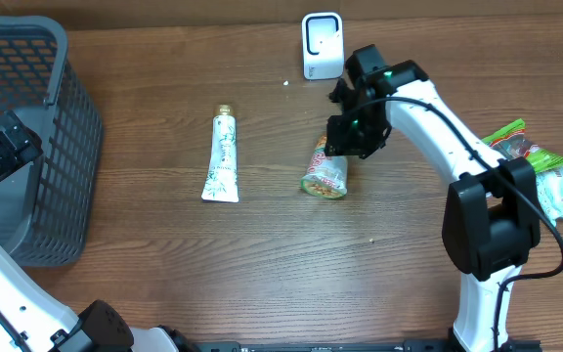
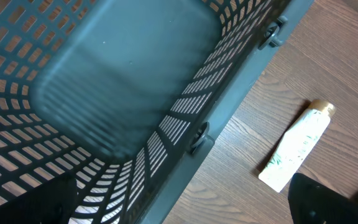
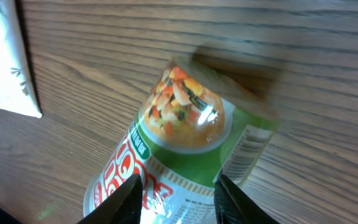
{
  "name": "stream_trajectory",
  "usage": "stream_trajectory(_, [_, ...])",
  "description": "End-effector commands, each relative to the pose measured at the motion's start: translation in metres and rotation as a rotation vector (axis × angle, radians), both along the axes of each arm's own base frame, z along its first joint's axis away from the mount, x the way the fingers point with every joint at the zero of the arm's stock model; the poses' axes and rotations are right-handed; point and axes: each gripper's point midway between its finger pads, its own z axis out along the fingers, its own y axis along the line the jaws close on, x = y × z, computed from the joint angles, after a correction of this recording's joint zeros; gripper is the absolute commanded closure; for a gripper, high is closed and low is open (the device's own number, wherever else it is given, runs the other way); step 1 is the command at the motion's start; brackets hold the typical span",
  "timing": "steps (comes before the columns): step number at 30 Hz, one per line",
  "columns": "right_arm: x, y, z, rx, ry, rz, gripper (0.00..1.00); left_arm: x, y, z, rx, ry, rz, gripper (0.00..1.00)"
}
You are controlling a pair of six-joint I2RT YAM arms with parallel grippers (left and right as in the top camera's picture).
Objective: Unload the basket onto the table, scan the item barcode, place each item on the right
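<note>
- Wooden counter (image 1: 262,264) carries a white tube (image 1: 222,156).
- Right pincer (image 3: 175,186) hovers over the noodle cup (image 3: 185,118).
- Left pincer (image 1: 13,147) gapes wide above the grey basket (image 1: 71,137).

On the white-and-black right arm (image 1: 428,122): glossy white link shells, bulky matte black joint housings (image 1: 492,220). Thin black cable (image 1: 562,240) looped externally beside the lower link. Small green indicator light (image 1: 387,71) on the black wrist. On the right gripper (image 3: 178,202): black, flat-faced fingers (image 3: 120,202). On the left arm (image 1: 8,293): same white shell, black wrist unit (image 1: 3,147), black base housing (image 1: 101,328).
</note>
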Motion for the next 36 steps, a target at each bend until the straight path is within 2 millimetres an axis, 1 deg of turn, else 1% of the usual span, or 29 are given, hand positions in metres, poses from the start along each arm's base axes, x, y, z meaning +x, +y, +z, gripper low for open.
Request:
stream_trajectory(1, [-0.004,0.026,0.010,0.015,-0.042,0.053,0.61,0.000,0.000,0.001,0.006,-0.002,-0.014,0.00])
stream_trajectory(5, [-0.011,0.037,0.009,0.011,-0.048,0.083,0.61,0.000,0.000,0.001,0.006,-0.002,-0.015,0.00])
stream_trajectory(9, [-0.019,0.054,0.008,-0.005,-0.069,0.119,0.61,0.000,0.000,0.001,0.006,-0.002,-0.014,0.01])
stream_trajectory(13, [-0.026,0.062,0.004,-0.045,-0.084,0.140,0.60,0.000,0.000,0.001,0.006,-0.002,-0.014,0.00])
stream_trajectory(15, [-0.032,0.068,0.002,-0.045,-0.079,0.157,0.50,0.000,0.000,0.001,0.006,-0.002,-0.014,0.00])
stream_trajectory(17, [-0.035,0.071,0.001,-0.046,-0.075,0.164,0.45,0.000,0.000,0.001,0.006,-0.002,-0.015,0.00])
stream_trajectory(24, [-0.053,0.080,-0.011,-0.036,-0.030,0.170,0.42,0.000,0.000,0.001,0.006,-0.002,-0.014,0.00])
stream_trajectory(27, [-0.058,0.086,-0.012,-0.048,-0.029,0.170,0.35,0.000,0.000,0.001,0.006,-0.002,-0.014,0.00])
stream_trajectory(30, [-0.058,0.084,-0.017,-0.085,-0.034,0.153,0.32,0.000,0.000,0.001,0.006,-0.002,-0.015,0.00])
stream_trajectory(33, [-0.059,0.080,-0.029,-0.116,-0.015,0.150,0.28,0.000,0.000,0.001,0.006,-0.002,-0.014,0.00])
stream_trajectory(36, [-0.066,0.077,-0.043,-0.136,0.036,0.153,0.26,0.000,0.000,0.001,0.006,-0.002,-0.015,0.00])
